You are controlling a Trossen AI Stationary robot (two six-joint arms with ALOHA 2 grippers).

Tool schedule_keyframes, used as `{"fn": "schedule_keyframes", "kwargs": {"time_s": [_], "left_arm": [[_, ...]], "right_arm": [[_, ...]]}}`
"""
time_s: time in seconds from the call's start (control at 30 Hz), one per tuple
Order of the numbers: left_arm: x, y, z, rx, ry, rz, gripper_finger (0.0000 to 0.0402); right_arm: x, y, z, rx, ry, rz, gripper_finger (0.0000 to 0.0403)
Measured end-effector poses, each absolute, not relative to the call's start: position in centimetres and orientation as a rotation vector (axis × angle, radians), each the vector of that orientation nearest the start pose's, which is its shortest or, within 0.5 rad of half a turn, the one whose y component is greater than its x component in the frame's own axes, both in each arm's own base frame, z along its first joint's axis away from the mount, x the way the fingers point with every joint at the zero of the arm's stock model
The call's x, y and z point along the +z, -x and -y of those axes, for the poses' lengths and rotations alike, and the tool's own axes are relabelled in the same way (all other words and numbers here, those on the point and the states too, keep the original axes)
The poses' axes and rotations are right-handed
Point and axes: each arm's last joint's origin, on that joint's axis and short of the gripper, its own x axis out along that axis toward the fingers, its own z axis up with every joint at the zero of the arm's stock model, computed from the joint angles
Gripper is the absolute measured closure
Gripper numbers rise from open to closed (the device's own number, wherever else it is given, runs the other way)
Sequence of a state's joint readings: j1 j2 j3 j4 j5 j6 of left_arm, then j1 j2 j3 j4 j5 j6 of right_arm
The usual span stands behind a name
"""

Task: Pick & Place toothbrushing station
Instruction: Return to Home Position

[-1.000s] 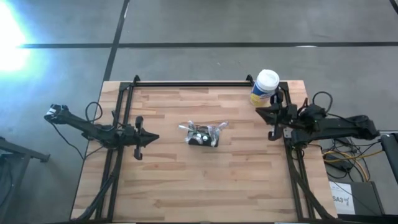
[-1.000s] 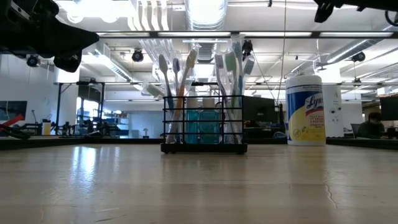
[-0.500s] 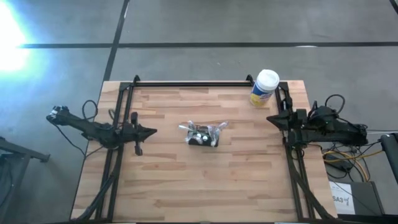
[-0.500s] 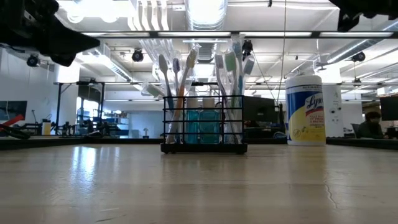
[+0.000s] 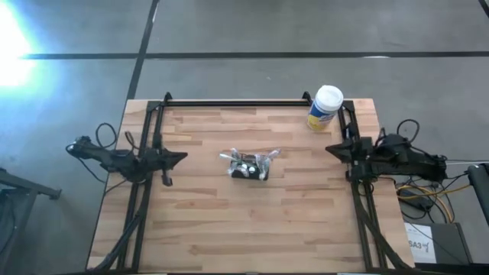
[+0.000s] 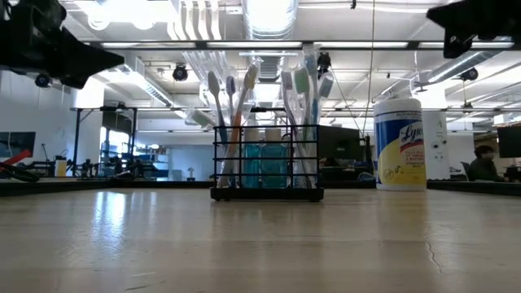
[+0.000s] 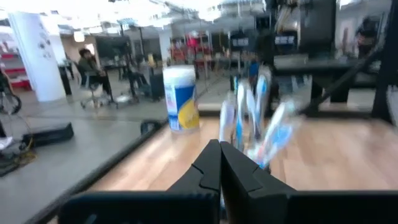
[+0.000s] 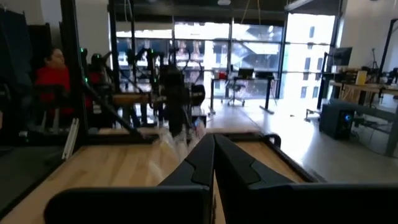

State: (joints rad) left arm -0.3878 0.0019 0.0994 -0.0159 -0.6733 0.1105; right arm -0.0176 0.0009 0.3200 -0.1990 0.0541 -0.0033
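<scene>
toothbrushing station [image 6: 266, 169] | black mesh box | upright, toothbrushes standing inside | table centre

A round wipes canister [image 5: 326, 107] with a white lid and a yellow label stands upright at the far right corner of the butcher-block table [image 5: 214, 229], just beside the black rail frame [image 5: 237, 101]. Yellow and black cables [image 5: 419, 192] lie on the grey floor [image 5: 252, 30] off the table's right side. Far back in the room sits a person [image 6: 487, 163].
</scene>
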Motion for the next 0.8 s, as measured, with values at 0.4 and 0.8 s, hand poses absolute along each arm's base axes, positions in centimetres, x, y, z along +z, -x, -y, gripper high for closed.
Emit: {"fn": "schedule_keyframes", "kwargs": {"time_s": [0.4,0.8], "left_arm": [[17.6,-8.9,1.7,0.279,-0.09,0.005,0.0398],[17.4,-8.9,1.8,0.257,-0.088,-0.002,0.0394]], "right_arm": [[20.4,-8.8,0.3,-0.073,-0.008,0.108,0.0394],[18.4,-9.5,0.3,-0.075,-0.023,0.162,0.0394]]}}
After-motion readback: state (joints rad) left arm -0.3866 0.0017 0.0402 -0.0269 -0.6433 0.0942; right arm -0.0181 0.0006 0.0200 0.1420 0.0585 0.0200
